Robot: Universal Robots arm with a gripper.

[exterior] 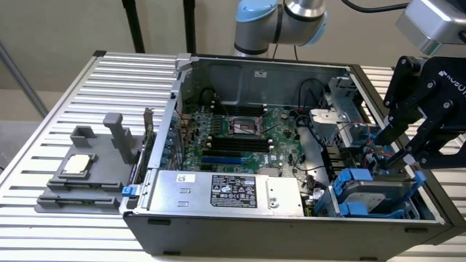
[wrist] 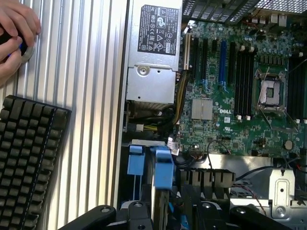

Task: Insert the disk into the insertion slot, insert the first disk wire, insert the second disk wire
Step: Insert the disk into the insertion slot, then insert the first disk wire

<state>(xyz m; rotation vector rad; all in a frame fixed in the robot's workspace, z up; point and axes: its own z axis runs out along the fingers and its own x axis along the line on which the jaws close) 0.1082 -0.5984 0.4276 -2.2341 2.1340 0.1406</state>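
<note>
Ribbed silver slat table [exterior: 65, 98] under an open grey computer case [exterior: 291, 232], side panel off. Beside the case, toward the exterior view's left: grey moulded fixture [exterior: 87, 188] with a small square chip [exterior: 76, 164] on it. In the wrist view, also outside the case, past its wall nearest the power supply [wrist: 151, 81]: black keyboard [wrist: 29, 158] and a person's hand [wrist: 14, 33] on the slats. Beige wall [exterior: 58, 27] behind the case.

Black gripper [exterior: 402, 164] reaching down into the case's near corner at the exterior view's right, right over the disk [exterior: 378, 192]. Clamped or gaping: gaping. Disk tilted inside the insertion slot [exterior: 348, 188], upper end up at the gripper. Arm's grey-and-light-blue joints [exterior: 280, 19] beyond the case's far wall.

Inside the case, nearest first: boxy silver power supply with black label; bright blue plastic around the flat grey disk; green motherboard [exterior: 240, 136], black memory slots, square socket; bare metal far wall.
</note>
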